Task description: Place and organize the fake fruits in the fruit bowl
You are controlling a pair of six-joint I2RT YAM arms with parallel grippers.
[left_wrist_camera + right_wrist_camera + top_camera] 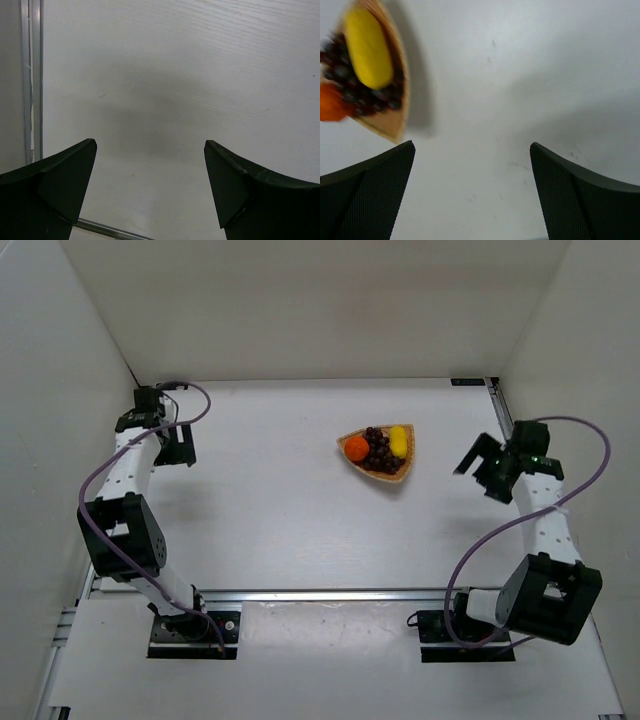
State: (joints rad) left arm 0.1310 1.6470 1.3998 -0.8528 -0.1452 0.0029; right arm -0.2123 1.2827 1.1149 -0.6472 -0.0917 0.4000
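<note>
**Three fruits sit in the bowl; both end effectors are open and empty**

All three fake fruits lie inside the bowl, so the placing part of the task looks done.

The white counter [300, 530] carries only the bowl with its fruit; no loose fruit shows on it in any view. The left end effector [150, 145] hangs over bare counter at the far left, well apart from the bowl, its jaws spread wide with nothing between them. The right end effector [472, 145] hovers to the right of the bowl, near it but not touching, also spread wide and holding nothing.

The fruit bowl [392, 477], a woven tan basket, sits right of centre towards the far side of the counter. Inside it, the grape bunch [378, 451] fills the middle. The yellow lemon-like piece [398, 440] lies against the grapes along the right rim, and the orange ball [357, 448] rests against them at the left corner. Each fruit is within the rim, and none hangs over it.

As a judgement, little is left. At most a small tidy of the arrangement, which already reads as orderly, and moving the arms away.

No brand, label or readable writing shows on the fruits, bowl or arms.
</note>
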